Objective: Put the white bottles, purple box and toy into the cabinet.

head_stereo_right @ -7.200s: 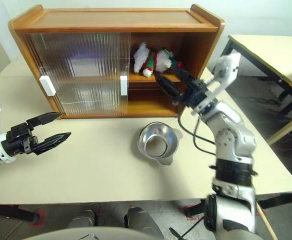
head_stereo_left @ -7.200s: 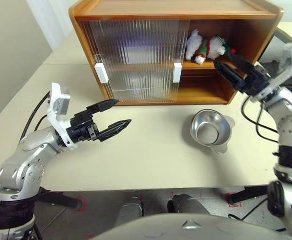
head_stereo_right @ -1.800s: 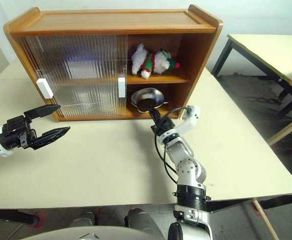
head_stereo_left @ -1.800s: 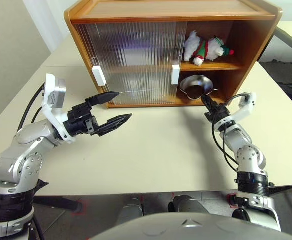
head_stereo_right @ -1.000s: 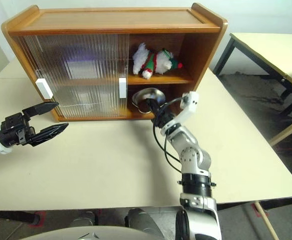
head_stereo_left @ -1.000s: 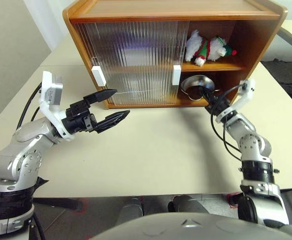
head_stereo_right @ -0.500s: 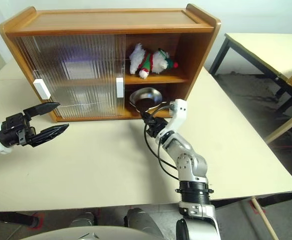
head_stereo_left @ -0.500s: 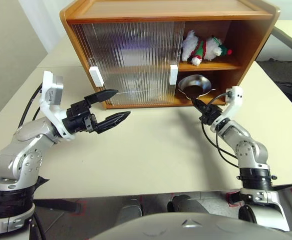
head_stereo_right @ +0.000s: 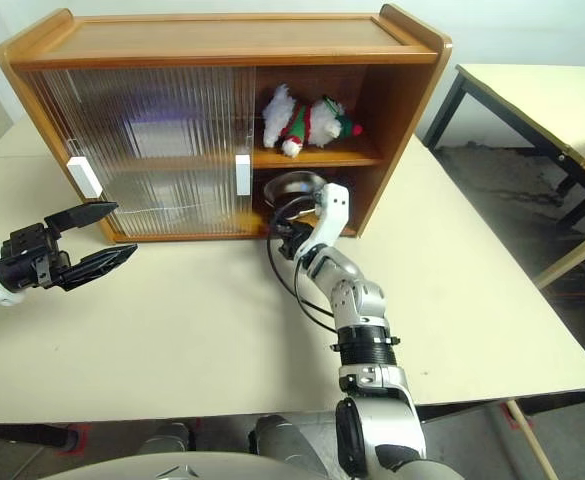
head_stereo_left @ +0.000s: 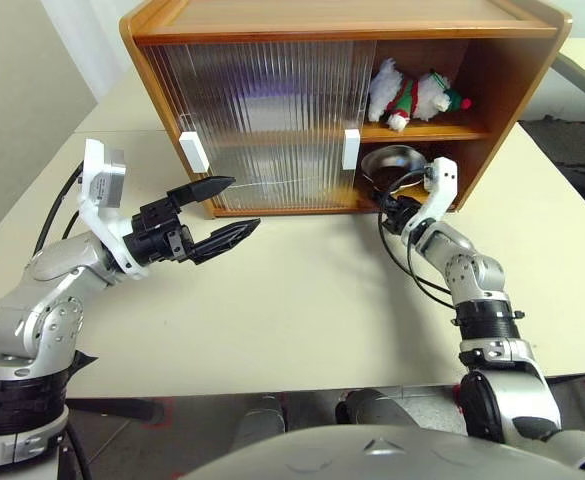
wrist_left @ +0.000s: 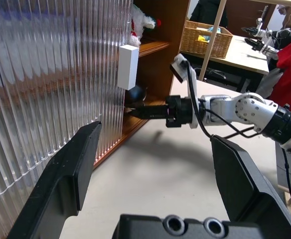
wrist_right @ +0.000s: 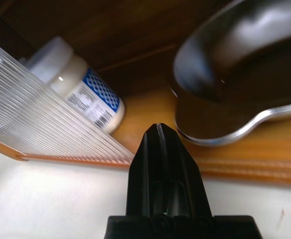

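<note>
white bottle point(wrist_right: 80, 89) just beyond right jaws

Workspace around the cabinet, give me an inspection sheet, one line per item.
Surface: cream table, bare in front of the cabinet.
Job's things: toy lies on the upper shelf; one white bottle stands on the lower shelf, partly behind the ribbed sliding door; purple box and second bottle not made out.
Clutter: steel bowl on the lower shelf.
Grippers: left gripper open, holding nothing, above the table; right gripper shut, holding nothing, at the lower shelf's front edge between bottle and bowl.
Cables: black cable loops along the right forearm.
Surroundings: another table, wicker basket, a person in red.
</note>
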`<state>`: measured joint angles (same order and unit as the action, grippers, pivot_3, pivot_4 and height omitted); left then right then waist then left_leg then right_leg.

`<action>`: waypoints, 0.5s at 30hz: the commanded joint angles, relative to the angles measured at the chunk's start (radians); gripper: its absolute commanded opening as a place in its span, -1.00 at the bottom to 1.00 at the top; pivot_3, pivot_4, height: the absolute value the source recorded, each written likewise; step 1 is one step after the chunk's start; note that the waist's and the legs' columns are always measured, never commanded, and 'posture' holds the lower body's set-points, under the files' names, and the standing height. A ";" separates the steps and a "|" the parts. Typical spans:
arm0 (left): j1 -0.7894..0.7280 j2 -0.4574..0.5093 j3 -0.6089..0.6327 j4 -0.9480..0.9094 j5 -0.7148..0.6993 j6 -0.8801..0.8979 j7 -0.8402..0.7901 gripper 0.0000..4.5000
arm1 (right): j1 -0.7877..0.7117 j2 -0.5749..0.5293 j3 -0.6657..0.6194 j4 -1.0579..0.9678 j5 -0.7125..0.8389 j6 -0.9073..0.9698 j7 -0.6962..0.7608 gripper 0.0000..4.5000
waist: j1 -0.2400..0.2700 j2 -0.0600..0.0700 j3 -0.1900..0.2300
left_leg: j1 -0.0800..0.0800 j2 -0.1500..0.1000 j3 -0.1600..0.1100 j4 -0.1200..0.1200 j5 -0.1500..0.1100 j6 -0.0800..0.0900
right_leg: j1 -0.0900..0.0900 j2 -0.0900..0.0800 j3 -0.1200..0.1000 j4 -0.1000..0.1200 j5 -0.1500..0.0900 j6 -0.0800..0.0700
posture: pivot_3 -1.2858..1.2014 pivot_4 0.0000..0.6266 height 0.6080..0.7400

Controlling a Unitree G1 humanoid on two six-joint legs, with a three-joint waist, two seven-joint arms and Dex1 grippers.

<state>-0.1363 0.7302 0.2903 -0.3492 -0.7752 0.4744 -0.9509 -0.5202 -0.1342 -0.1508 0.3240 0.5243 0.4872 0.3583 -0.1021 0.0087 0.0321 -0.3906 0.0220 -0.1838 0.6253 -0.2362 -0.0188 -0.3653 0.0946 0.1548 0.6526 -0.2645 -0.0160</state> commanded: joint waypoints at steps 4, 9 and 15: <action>0.016 0.005 0.010 -0.018 0.000 -0.001 0.002 1.00 | 0.065 -0.043 0.003 -0.158 0.075 0.145 0.087 -1.00 | 0.001 0.000 0.000 | 0.000 0.000 0.000 0.000 0.000 0.000 | 0.000 0.000 0.000 0.000 0.000 0.000 | -0.08 -0.81 1.00; 0.016 0.007 0.008 -0.016 0.000 0.000 -0.002 1.00 | 0.141 -0.082 0.006 -0.364 0.200 0.302 0.147 -1.00 | 0.002 -0.001 0.000 | 0.001 -0.001 0.001 0.001 0.000 0.000 | 0.002 0.001 0.000 0.000 -0.003 0.005 | -0.08 -0.81 1.00; -0.001 0.017 0.008 -0.006 -0.006 0.011 -0.009 1.00 | 0.156 -0.007 -0.009 -0.536 0.362 0.414 0.079 -1.00 | 0.000 -0.003 0.001 | 0.005 -0.001 0.002 0.004 0.000 0.000 | 0.007 0.009 0.002 0.000 -0.006 0.011 | -0.08 -0.78 1.00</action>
<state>-0.1340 0.7336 0.2950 -0.3542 -0.7782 0.4768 -0.9548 -0.3516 -0.1617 -0.1506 -0.1856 0.8396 0.8746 0.4790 -0.1025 0.0059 0.0335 -0.3852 0.0221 -0.1829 0.6289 -0.2360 -0.0193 -0.3575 0.1056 0.1579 0.6524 -0.2701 -0.0063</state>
